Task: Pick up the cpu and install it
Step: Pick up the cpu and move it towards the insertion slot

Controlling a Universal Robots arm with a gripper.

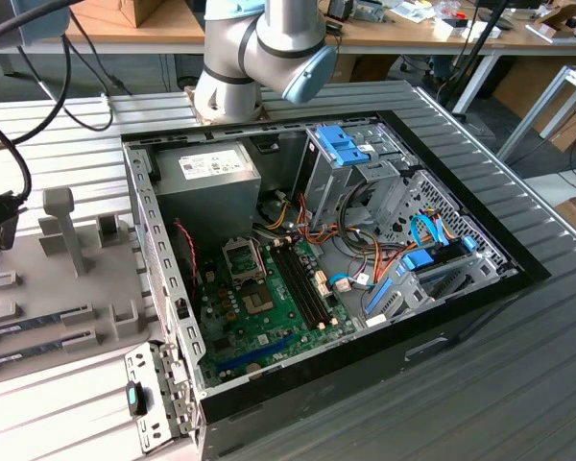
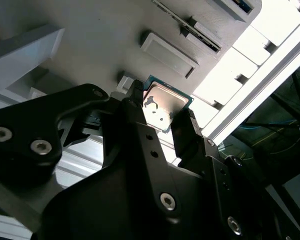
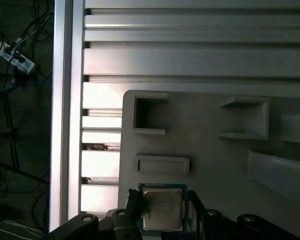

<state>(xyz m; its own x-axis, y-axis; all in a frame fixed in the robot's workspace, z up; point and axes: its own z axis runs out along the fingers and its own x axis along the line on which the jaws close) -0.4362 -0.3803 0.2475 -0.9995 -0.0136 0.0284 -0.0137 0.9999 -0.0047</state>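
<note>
Two black fingers [image 2: 183, 127] of the gripper [image 2: 159, 114] are drawn in narrow, pressing on opposite edges of the cpu [image 2: 164, 106], a small thin square chip with a silvery-grey metal top and a narrow green rim. In the first wrist view it lies over the pale grey moulded plastic tray [image 3: 205, 145], near a shallow rectangular recess [image 3: 162, 164]; the tray rests on a ribbed aluminium table [image 3: 190, 60].
</note>
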